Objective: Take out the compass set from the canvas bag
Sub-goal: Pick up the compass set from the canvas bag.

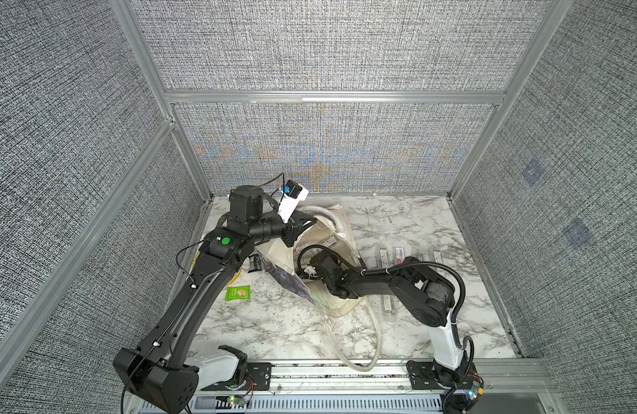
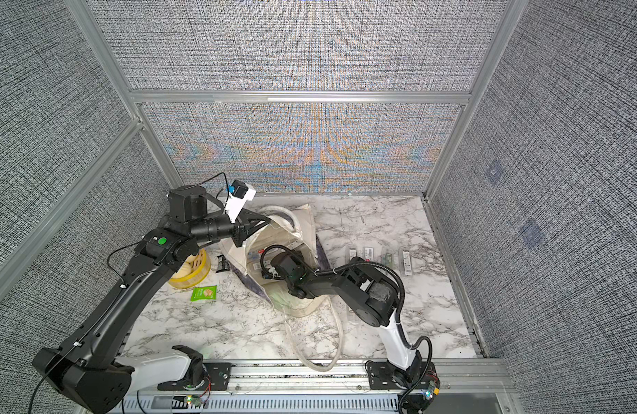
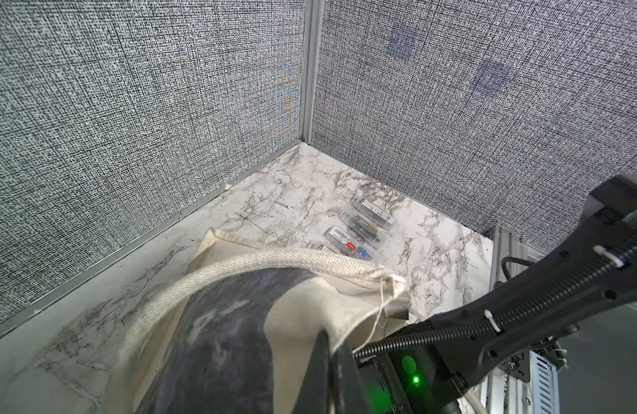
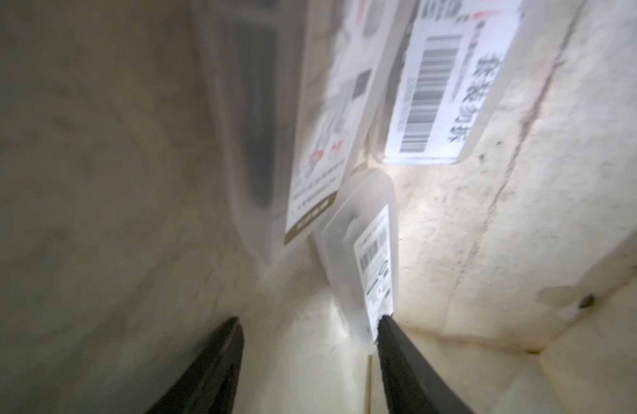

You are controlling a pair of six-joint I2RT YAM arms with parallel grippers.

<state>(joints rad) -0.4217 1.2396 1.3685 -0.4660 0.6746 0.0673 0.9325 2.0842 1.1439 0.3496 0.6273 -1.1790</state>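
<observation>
Black right pincer (image 4: pixel 308 319), jaws apart, inside cream canvas bag with grey-blue panels (image 1: pixel 340 229), one fingertip touching slim translucent plastic compass-set case (image 4: pixel 345 258). Likely light, rigid, slick; best pinched across narrow edges. Left pincer (image 3: pixel 327 344) clamped on bag rim.

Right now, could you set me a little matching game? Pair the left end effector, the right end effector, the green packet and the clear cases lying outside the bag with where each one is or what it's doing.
Things:
1. left end effector
2. right end effector
3. green packet
4. clear cases

Places or states:
A. in a row on the table, outside the canvas bag
B. open, deep inside the bag
C. shut on the bag's cloth edge
D. flat on the table beside the left arm

Pairs: 1-C, 2-B, 3-D, 4-A
</observation>
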